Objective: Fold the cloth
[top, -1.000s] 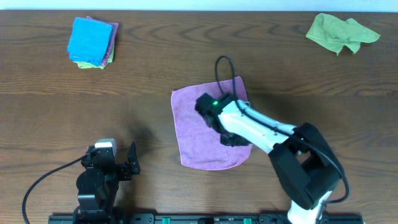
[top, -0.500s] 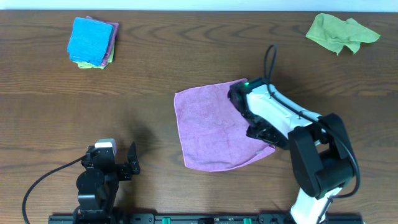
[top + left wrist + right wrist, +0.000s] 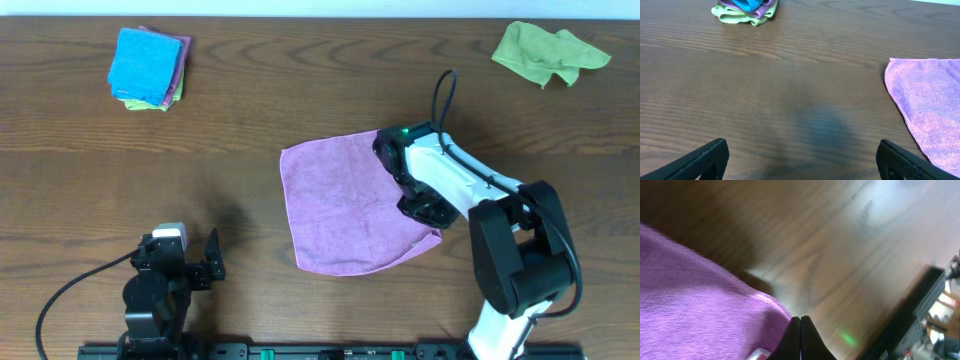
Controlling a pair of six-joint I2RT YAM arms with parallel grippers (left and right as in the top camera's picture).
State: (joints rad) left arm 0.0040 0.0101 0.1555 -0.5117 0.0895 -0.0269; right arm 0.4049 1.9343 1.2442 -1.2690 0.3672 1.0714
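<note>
The purple-pink cloth [image 3: 340,210] lies flat in the middle of the table, a little askew. It shows at the right edge of the left wrist view [image 3: 935,110] and fills the lower left of the right wrist view [image 3: 695,295]. My right gripper [image 3: 428,215] [image 3: 800,319] is shut, its tips pressed together at the cloth's near right corner, right beside the small white tag [image 3: 759,355]. No cloth shows between the tips. My left gripper [image 3: 180,258] [image 3: 802,145] stands open over bare wood near the front left, well apart from the cloth.
A stack of folded cloths [image 3: 148,68] [image 3: 746,9], bright blue on top, sits at the far left. A crumpled lime-green cloth [image 3: 548,52] lies at the far right corner. The right arm's cable [image 3: 440,95] loops above the cloth.
The right arm swung from over the cloth's middle to its near right corner. The cloth's right side was drawn out to the right and lies wider. The left arm stayed still.
</note>
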